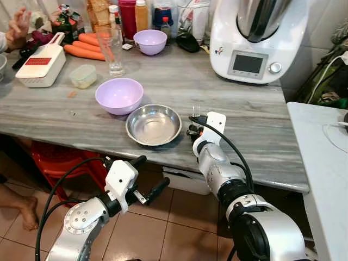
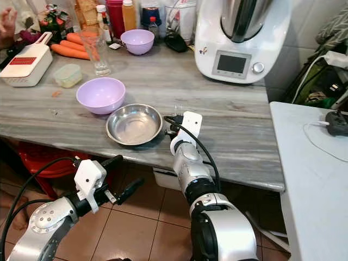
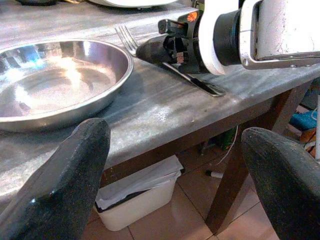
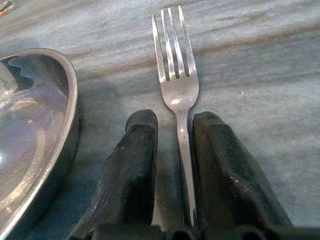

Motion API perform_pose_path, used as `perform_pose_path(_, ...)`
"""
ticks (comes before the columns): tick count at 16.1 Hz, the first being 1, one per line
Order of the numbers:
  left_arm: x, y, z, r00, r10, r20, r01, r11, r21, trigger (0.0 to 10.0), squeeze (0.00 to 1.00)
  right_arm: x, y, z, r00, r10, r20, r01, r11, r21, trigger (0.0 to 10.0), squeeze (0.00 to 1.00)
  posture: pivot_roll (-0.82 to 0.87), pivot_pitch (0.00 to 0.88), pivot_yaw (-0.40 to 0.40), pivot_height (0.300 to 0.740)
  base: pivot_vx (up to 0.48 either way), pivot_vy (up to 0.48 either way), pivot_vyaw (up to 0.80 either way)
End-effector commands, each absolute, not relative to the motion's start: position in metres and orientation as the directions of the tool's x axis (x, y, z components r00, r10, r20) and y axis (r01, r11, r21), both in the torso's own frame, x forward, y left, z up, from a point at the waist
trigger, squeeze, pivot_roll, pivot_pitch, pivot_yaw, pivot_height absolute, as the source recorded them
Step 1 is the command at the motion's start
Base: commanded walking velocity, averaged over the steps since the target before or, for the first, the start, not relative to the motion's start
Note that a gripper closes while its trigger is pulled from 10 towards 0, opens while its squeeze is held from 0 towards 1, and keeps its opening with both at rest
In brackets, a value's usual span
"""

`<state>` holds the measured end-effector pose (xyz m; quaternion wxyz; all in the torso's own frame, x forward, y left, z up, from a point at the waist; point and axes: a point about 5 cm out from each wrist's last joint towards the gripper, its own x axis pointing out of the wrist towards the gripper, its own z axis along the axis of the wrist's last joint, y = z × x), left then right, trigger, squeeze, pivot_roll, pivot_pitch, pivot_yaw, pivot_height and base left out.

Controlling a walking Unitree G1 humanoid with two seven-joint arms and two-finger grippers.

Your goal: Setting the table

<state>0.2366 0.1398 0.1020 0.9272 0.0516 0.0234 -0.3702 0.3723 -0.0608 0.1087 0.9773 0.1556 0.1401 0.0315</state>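
Note:
A steel fork (image 4: 175, 90) lies flat on the grey marble table (image 1: 255, 130), just right of a shallow steel plate (image 1: 154, 125), tines pointing away from the table's front edge. My right gripper (image 4: 174, 120) rests low on the table with a black finger on each side of the fork's handle. Small gaps show between fingers and handle, so it is open. The left wrist view shows the fork's handle (image 3: 200, 85) sticking out behind that gripper. My left gripper (image 1: 149, 176) hangs open below the table's front edge, holding nothing.
A purple bowl (image 1: 119, 95) stands just behind the plate. Farther back are a glass (image 1: 115, 51), a second purple bowl (image 1: 150, 41), carrots (image 1: 84, 49), a white grater (image 1: 42, 64) and a big white kitchen machine (image 1: 255, 38). A person's hand (image 1: 19, 27) shows far left.

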Motion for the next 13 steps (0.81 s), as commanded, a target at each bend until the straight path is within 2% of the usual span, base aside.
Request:
perform_pose_path(1,0.238,0.137,0.103,0.713,-0.696,-0.084,0.701,0.708,0.085,10.0,0.0,0.37,-0.047,0.111,0.955,0.133,-0.265,-0.039,0.942,0.334,10.0,1.0,0.09,0.112,-0.028,0.74,0.0,0.0,0.0)
perform_pose_path(9,0.253,0.128,0.105,0.712,-0.701,-0.044,0.702,0.707,0.091,10.0,0.0,0.374,-0.067,0.125,0.986,0.1,-0.131,-0.058,0.954,0.293,10.0,1.0,0.04,0.058,-0.027,0.74,0.0,0.0,0.0)
perform_pose_path(12,0.261,0.126,0.109,0.731,-0.683,-0.011,0.68,0.727,0.096,10.0,0.0,0.368,-0.082,0.13,0.996,0.071,-0.05,-0.06,0.979,0.195,10.0,1.0,0.04,0.04,-0.03,0.74,0.0,0.0,0.0)
perform_pose_path(13,0.263,0.126,0.109,0.745,-0.667,0.0,0.664,0.742,0.097,10.0,0.0,0.36,-0.096,0.124,0.998,0.031,-0.061,-0.023,0.991,0.13,10.0,1.0,0.03,0.038,-0.03,0.74,0.0,0.0,0.0)
